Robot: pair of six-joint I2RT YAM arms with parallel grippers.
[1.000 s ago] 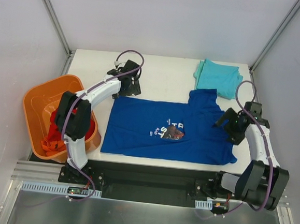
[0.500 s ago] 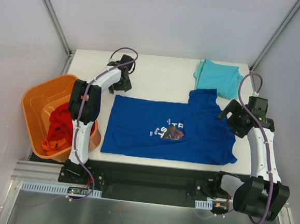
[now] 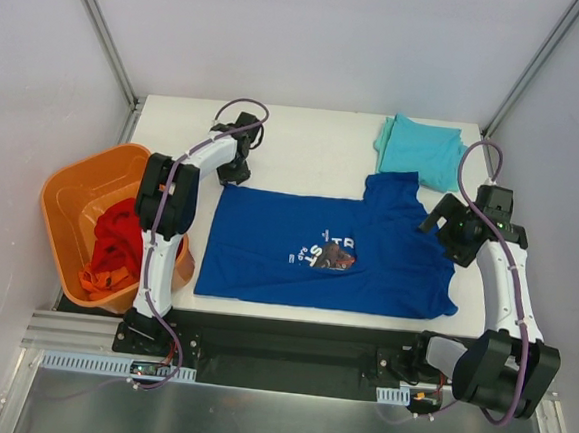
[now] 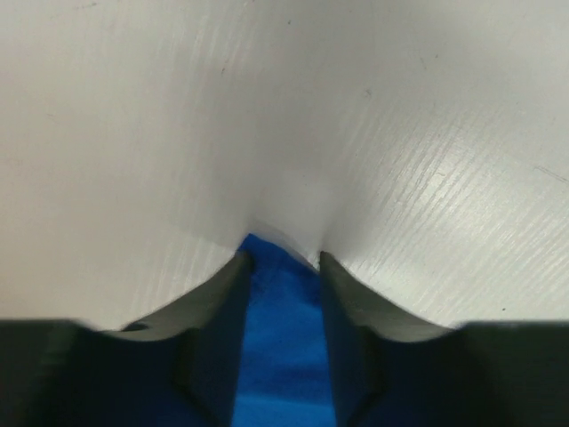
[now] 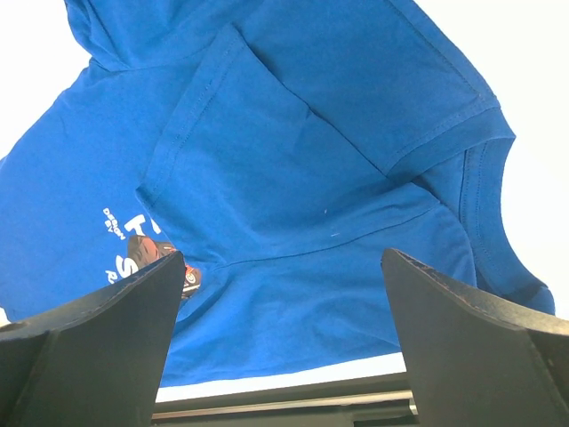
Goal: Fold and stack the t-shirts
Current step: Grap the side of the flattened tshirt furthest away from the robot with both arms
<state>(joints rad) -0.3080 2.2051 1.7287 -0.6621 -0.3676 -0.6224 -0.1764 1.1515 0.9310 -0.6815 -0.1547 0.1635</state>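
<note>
Left arm has straightened since a second ago, and the left hand (image 3: 235,169) has come down onto the upper-left corner of the blue t-shirt (image 3: 317,249). Shirt lies flat mid-desk (image 3: 315,143), long axis left to right across the frame, hem left, collar right. Left hand is nearest the hem corner: fingers drawn narrow, blue cloth (image 4: 280,356) between them; can't tell whether they bite yet. Right hand (image 3: 447,234) hovers over the collar and sleeve end, spread wide, holding nothing. Teal t-shirt (image 3: 422,152) sits folded at upper right, just beyond the blue sleeve. Red t-shirt (image 3: 117,243) lies bunched in the orange tub (image 3: 72,179), far left.
</note>
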